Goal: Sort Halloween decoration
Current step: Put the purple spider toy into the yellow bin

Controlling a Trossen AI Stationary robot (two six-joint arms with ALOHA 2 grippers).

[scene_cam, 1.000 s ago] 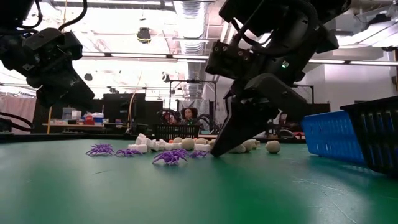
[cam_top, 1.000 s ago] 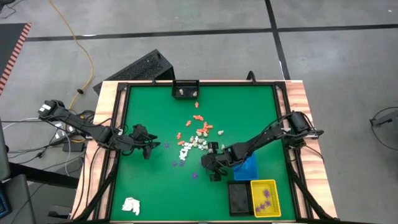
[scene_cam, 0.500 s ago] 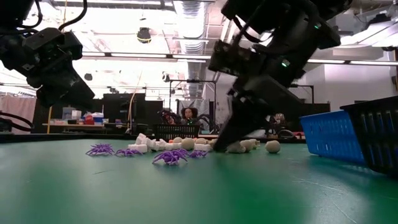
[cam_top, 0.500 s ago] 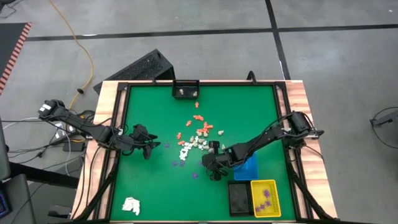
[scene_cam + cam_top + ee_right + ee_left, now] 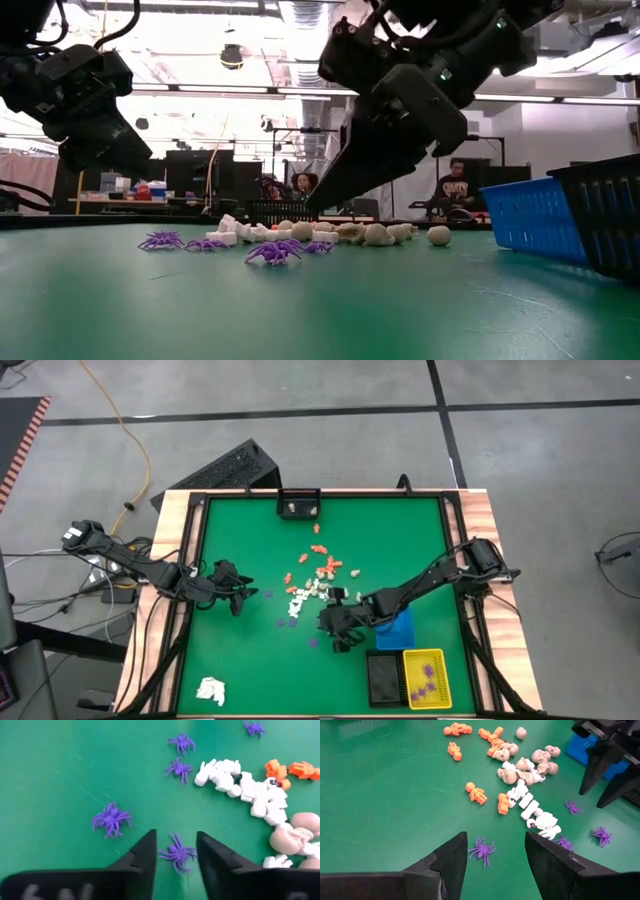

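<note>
Green felt-topped bench [image 5: 240, 650], wood-edged, on a grey workshop floor. Right gripper [image 5: 176, 865] hovering at lower centre of the high view, jaws parted and empty, a tiny purple plastic spider [image 5: 177, 854] lying directly between them, legs splayed. Left gripper [image 5: 495, 862] at mid-left, jaws released, farther off. Orange, white and cream figurine pieces [image 5: 315, 585] heaped at centre.
</note>
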